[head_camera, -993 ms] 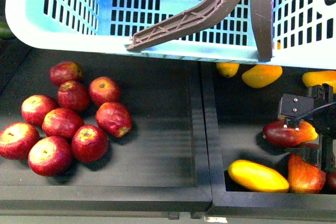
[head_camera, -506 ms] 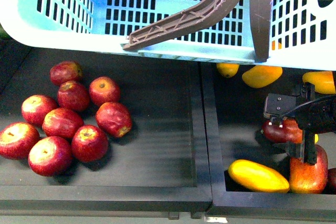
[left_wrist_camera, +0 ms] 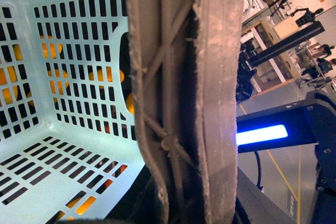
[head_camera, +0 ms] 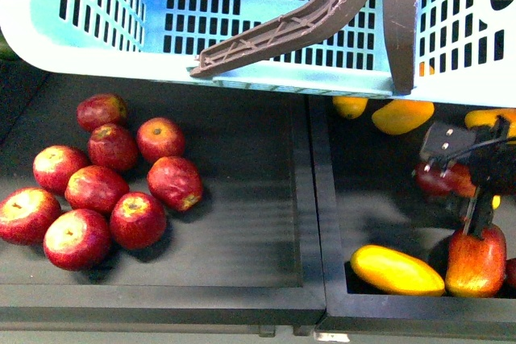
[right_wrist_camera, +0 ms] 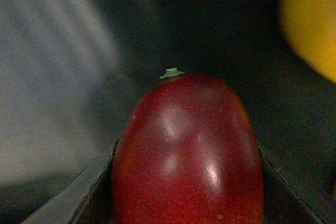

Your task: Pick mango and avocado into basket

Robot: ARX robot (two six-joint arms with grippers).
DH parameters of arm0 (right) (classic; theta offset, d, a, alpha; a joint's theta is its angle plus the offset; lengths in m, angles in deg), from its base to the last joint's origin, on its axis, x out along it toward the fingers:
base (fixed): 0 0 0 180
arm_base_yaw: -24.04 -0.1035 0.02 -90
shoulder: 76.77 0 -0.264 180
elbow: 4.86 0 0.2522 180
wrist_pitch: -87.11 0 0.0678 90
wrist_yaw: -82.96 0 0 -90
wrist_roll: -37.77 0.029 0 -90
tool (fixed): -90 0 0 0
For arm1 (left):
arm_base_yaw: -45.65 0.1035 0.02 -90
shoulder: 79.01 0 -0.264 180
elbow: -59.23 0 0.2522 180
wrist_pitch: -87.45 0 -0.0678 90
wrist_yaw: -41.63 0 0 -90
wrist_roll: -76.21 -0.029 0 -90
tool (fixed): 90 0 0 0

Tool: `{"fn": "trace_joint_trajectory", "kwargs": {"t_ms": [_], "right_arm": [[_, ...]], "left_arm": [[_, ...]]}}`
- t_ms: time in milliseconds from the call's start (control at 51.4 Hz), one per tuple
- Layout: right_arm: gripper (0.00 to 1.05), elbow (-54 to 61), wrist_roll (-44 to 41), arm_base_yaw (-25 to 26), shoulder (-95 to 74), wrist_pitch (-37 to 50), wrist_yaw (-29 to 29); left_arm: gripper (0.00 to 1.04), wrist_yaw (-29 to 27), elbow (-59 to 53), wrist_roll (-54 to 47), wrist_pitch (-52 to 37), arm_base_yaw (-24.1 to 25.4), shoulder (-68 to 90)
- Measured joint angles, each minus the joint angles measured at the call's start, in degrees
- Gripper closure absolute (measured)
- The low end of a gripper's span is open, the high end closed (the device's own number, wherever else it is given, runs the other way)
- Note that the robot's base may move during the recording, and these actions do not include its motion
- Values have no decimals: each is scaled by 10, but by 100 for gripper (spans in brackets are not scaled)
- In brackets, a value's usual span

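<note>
Presently, one mango [right_wrist_camera: 189, 153] in right claw [head_camera: 461, 183], nine apples [head_camera: 95, 188], one basket [head_camera: 242, 78].

black boxy right tool [head_camera: 454, 189], thin black cable [head_camera: 476, 147], pale screws [head_camera: 427, 168]

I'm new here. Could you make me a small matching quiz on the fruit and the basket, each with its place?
1. red mango
2. apples
3. basket
4. yellow mango

a. clustered in the left tray
b. between the right gripper's fingers
c. lying at the right tray's front edge
d. up above both trays

Pairs: 1-b, 2-a, 3-d, 4-c.
</note>
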Motion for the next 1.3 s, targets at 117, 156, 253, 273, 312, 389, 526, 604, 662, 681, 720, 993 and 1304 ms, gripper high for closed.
{"fn": "trace_joint_trajectory", "kwargs": {"t_ms": [117,156,253,273,312,389,526,604,662,681,720,993,1304], "right_arm": [[42,26,115,46,82,87,-12],[42,30,153,60,109,100,-14],[42,50,271,110,220,127,-17],[42,55,287,116,241,130,-16],[42,64,328,123,285,132,-16],[42,84,415,118,375,134,-21],[42,113,542,67,527,119,-24],[42,132,637,10,605,110,-21],[42,143,688,-32,627,106,-11],[42,146,700,-46,629,106,-5],[42,151,715,-66,628,106,6],[42,158,770,-169,543,124,84],[8,140,774,-208,545,115,172]], "left_arm": [[88,0,0,0,0,0,0],[88,1,0,0,0,0,0],[88,0,0,0,0,0,0],[88,0,0,0,0,0,0],[88,0,0,0,0,0,0],[88,0,0,0,0,0,0],[88,1,0,0,0,0,0],[88,1,0,0,0,0,0],[88,1,0,0,0,0,0],[88,0,0,0,0,0,0],[88,0,0,0,0,0,0],[88,0,0,0,0,0,0],[88,3,0,3,0,0,0]]}}
